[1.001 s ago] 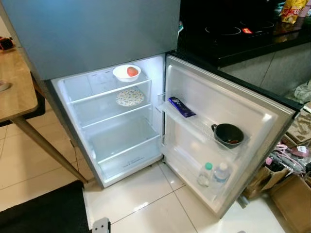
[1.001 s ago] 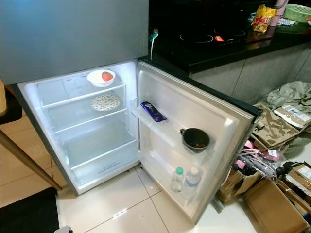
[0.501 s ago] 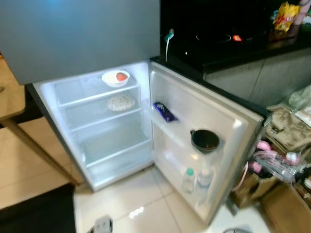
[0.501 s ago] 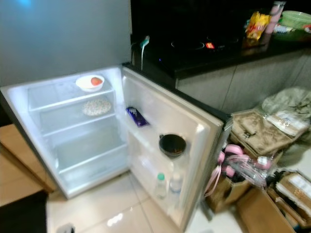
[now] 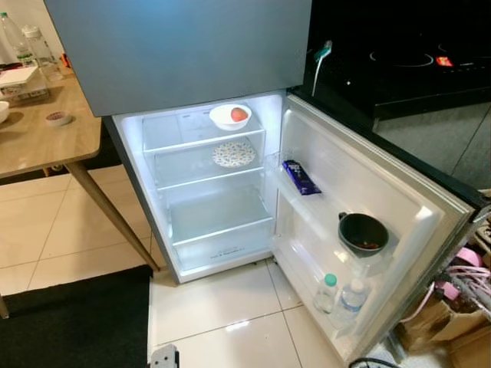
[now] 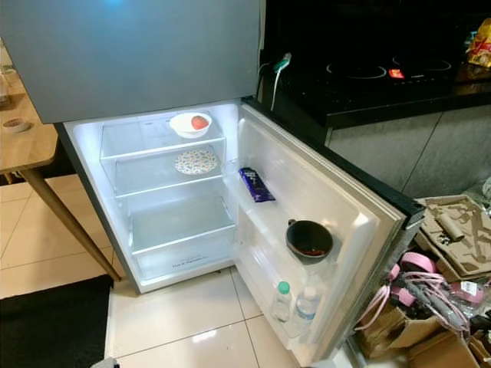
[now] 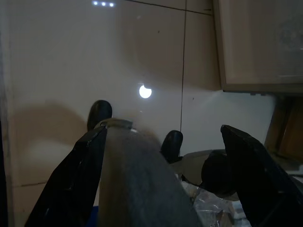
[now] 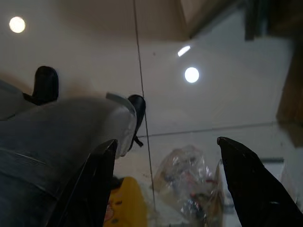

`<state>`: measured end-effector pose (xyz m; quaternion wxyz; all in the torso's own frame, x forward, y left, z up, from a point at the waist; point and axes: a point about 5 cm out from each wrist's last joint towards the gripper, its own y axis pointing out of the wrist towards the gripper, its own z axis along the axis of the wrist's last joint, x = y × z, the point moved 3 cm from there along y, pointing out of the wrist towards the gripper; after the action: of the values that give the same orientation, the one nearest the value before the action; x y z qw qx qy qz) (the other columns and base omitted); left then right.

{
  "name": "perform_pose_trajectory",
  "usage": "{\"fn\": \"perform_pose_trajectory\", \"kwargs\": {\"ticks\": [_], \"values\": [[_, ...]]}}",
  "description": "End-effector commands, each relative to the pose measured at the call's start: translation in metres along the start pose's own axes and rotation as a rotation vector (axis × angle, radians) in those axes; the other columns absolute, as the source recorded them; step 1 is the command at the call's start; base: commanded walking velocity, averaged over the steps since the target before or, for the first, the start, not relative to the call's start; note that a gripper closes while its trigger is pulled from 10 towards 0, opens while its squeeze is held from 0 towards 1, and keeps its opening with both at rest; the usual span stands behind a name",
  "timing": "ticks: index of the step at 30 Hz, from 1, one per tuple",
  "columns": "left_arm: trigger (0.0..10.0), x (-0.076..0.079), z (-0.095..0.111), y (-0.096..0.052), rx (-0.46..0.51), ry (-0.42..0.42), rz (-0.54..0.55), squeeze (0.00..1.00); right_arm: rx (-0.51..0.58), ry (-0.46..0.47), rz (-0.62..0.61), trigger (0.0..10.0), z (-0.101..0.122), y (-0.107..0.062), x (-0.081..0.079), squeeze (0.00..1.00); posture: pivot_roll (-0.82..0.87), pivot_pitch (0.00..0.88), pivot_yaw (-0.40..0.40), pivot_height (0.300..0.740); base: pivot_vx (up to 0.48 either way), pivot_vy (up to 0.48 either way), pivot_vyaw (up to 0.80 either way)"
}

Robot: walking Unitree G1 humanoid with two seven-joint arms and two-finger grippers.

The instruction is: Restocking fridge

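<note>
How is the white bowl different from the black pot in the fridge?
The white bowl sits on the top shelf inside; the black pot sits in the open door's rack. The bowl holds a red, round thing; the pot's contents are too dark to tell. Both are round and stand upright.

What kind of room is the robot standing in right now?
Most likely a home kitchen. An open fridge stands beside a black counter with an induction cooktop, and a wooden dining table holding bottles and dishes sits to the left on a tiled floor.
</note>
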<state>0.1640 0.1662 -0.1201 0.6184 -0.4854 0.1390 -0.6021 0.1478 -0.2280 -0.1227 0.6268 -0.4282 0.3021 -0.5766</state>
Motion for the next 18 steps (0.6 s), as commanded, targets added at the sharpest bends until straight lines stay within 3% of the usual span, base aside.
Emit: {"fn": "perform_pose_trajectory", "kwargs": {"ticks": [1, 2, 3, 5, 9, 10, 13, 15, 16, 17, 18], "values": [[10.0, -0.003, -0.003, -0.001, -0.009, -0.002, 0.012, 0.0, -0.007, 0.036, -0.029, 10.0, -0.003, -0.001, 0.004, 0.0, -0.13, 0.0, 0.014, 0.74, 0.0, 0.0, 0.0], [10.0, -0.003, -0.003, -0.001, -0.01, 0.0, 0.011, 0.0, 0.006, 0.098, -0.058, 10.0, -0.004, -0.001, 0.006, 0.0, -0.13, 0.0, 0.014, 0.74, 0.0, 0.0, 0.0], [10.0, -0.003, -0.003, -0.001, -0.01, 0.0, 0.011, 0.0, 0.006, 0.098, -0.058, 10.0, -0.004, -0.001, 0.006, 0.0, -0.13, 0.0, 0.014, 0.74, 0.0, 0.0, 0.0], [10.0, -0.003, -0.003, -0.001, -0.01, 0.001, 0.011, 0.0, 0.1, 0.24, -0.149, 10.0, 0.029, 0.0, 0.027, 0.0, -0.13, 0.0, 0.014, 0.74, 0.0, 0.0, 0.0], [10.0, -0.003, -0.003, -0.002, -0.014, 0.009, 0.01, 0.0, 0.289, 0.431, -0.334, 10.0, 0.088, -0.015, 0.091, 0.0, -0.13, 0.0, 0.014, 0.74, 0.0, 0.0, 0.0], [10.0, -0.003, -0.003, -0.002, -0.014, 0.009, 0.01, 0.0, 0.289, 0.431, -0.334, 10.0, 0.088, -0.015, 0.091, 0.0, -0.13, 0.0, 0.014, 0.74, 0.0, 0.0, 0.0], [10.0, -0.005, -0.003, -0.002, -0.013, 0.007, 0.013, 0.0, 0.367, 0.472, -0.441, 10.0, 0.11, -0.03, 0.124, 0.0, -0.13, 0.0, 0.014, 0.74, 0.0, 0.0, 0.0], [10.0, -0.005, -0.003, -0.002, -0.013, 0.007, 0.013, 0.0, 0.367, 0.472, -0.441, 10.0, 0.11, -0.03, 0.124, 0.0, -0.13, 0.0, 0.014, 0.74, 0.0, 0.0, 0.0], [10.0, -0.005, -0.003, -0.002, -0.012, 0.006, 0.013, 0.0, 0.393, 0.471, -0.491, 10.0, 0.12, -0.037, 0.138, 0.0, -0.13, 0.0, 0.014, 0.74, 0.0, 0.0, 0.0], [10.0, -0.005, -0.003, -0.002, -0.012, 0.006, 0.013, 0.0, 0.393, 0.471, -0.491, 10.0, 0.12, -0.037, 0.138, 0.0, -0.13, 0.0, 0.014, 0.74, 0.0, 0.0, 0.0], [10.0, -0.006, -0.003, -0.002, -0.011, 0.004, 0.014, 0.0, 0.428, 0.492, -0.532, 10.0, 0.13, -0.045, 0.151, 0.0, -0.12, 0.0, 0.015, 0.74, 0.0, 0.0, 0.0]]}}
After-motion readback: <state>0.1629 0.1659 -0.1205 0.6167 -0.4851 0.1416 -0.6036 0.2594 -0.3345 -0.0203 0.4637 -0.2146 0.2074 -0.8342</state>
